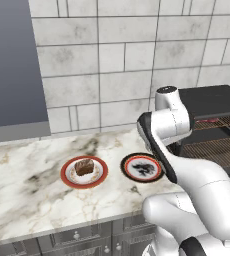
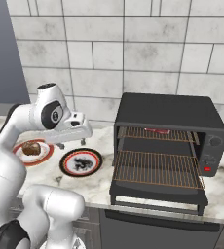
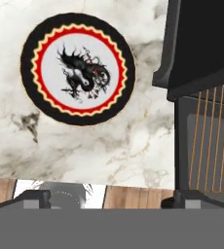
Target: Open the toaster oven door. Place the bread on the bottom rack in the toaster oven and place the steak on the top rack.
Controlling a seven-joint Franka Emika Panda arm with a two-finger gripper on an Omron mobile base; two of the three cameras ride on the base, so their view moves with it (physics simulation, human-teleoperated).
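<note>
The oven sits on the marble worktop against the tiled wall, and its door is swung all the way down, lying flat out front. Both racks are easy to see from the right base view: the top rack sits up inside, and the bottom rack is pulled forward over the open door. The steak is already on the top rack, a bit of red toward the back. The bottom rack has nothing on it.

The bread is on the red-rimmed plate, well to the left of the oven. Between that plate and the oven is a second plate, black rim with a red ring and a dragon picture, nothing on it. In the hand view that dragon plate sits upper left, with the oven's dark corner and orange rack wires off to the right.

The gripper hangs above the worktop, roughly over the dragon plate and just left of the oven, pointing down. Its jaws are spread wide with nothing between them. The two finger tips poke up at the bottom of the hand view, far apart, with the grey gripper body in between.
</note>
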